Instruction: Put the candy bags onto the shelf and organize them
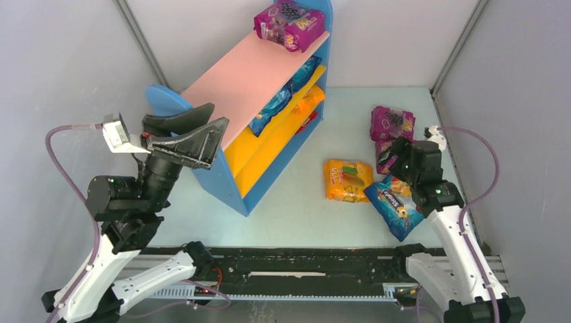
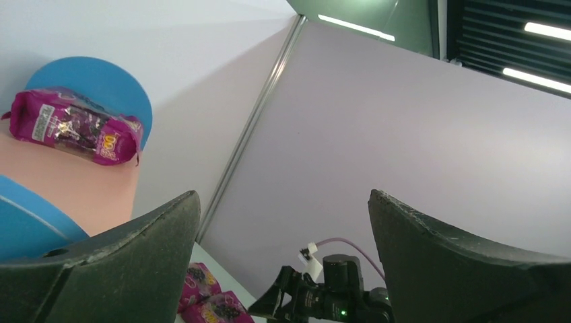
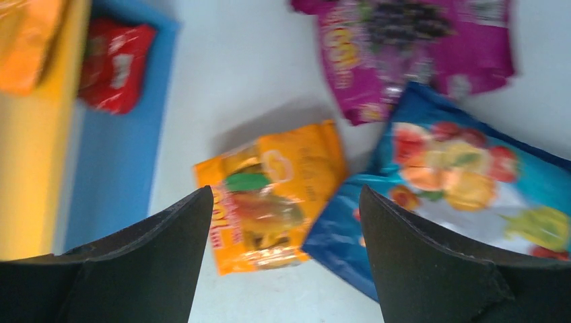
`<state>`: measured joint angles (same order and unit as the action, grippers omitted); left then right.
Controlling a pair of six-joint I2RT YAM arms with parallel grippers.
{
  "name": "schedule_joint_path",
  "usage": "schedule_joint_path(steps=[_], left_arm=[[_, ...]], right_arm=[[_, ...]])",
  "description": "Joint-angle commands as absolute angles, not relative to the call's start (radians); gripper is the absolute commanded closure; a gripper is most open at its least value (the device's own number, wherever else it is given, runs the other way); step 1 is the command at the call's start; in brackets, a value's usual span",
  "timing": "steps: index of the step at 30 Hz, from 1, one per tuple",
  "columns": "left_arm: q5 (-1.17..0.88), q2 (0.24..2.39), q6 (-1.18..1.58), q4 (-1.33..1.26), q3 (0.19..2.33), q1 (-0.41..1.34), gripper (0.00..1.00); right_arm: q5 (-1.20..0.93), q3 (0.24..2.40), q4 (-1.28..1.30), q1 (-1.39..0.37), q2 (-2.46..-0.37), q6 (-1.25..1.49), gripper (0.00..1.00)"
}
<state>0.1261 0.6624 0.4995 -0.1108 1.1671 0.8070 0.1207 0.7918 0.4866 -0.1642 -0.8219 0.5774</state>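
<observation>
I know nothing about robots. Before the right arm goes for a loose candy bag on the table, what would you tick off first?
1. The right gripper is open and empty: ok.
2. A bag sits under it: ok, the orange bag lies between its fingers in the wrist view.
3. That bag is clear of neighbours: not ok, the blue bag touches its edge.
4. Room on the pink top board: ok, only one purple bag, at the far end.
5. Room on the yellow lower boards: cannot tell, partly hidden.
6. The left gripper is out of the way: ok, open and raised by the near end of the shelf.
</observation>
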Motion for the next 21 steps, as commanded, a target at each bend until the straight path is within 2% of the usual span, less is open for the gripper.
schedule_joint_path(steps=[1,14,21], left_arm=[[0.109,0.642,0.515,-0.183,1.151,0.778,0.0],[0.11,0.61,0.507,-0.212,1.118,0.76,0.0],[0.177,0.541,0.476,-0.255,1.017,0.746,0.0]], right_arm=[[0.205,0.854,0.682,-0.047,-0.843,0.57,0.12],[-0.027,0.793,0.741,0.348,-0.857,0.564,0.09],[-0.25,0.693,0.761,0.698,-0.759,0.602,0.09]])
